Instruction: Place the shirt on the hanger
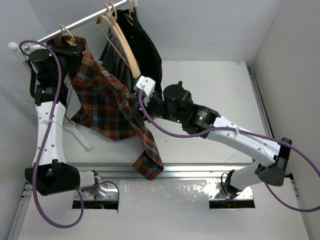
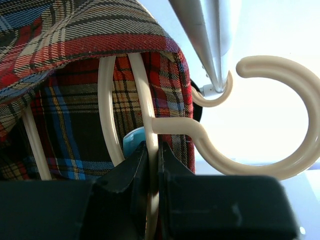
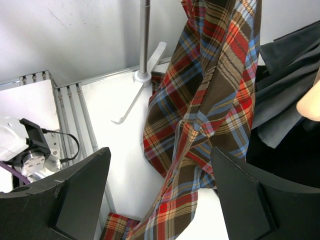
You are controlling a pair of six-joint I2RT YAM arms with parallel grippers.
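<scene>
**Mia:** What is the left pincer point(image 2: 151, 150) doing?

**Tom:** It is squeezed tight on the hanger point(image 2: 176, 125). Its two black fingers point(image 2: 125, 172) pinch one thin pale bar, with almost no gap between them.

**Mia:** Where is the shirt point(image 2: 75, 45)?

**Tom:** Right above that pincer. The plaid cloth lies over the top of the hanger and falls down behind the bars. The hanger's big hook point(image 2: 250, 169) sticks out to the side, just beside the rail point(image 2: 197, 35). I cannot tell if it hangs on the rail.

**Mia:** And the right pincer point(image 3: 160, 155)?

**Tom:** It is wide open and holds nothing. A long piece of the shirt hangs in front of it, in line with the gap between its fingers. I cannot tell if the cloth touches them.

**Mia:** What do you see from above?

**Tom:** The shirt hangs near the left end of the rail, by the left pincer. It slants down across the bench point(image 1: 215, 85), and one end lies over the near edge. The right pincer is at the shirt's right side. More hangers point(image 1: 125, 47) and a black garment point(image 1: 147, 50) hang on the rail beside the shirt. A grey garment point(image 3: 280, 85) is next to the shirt too.
</scene>
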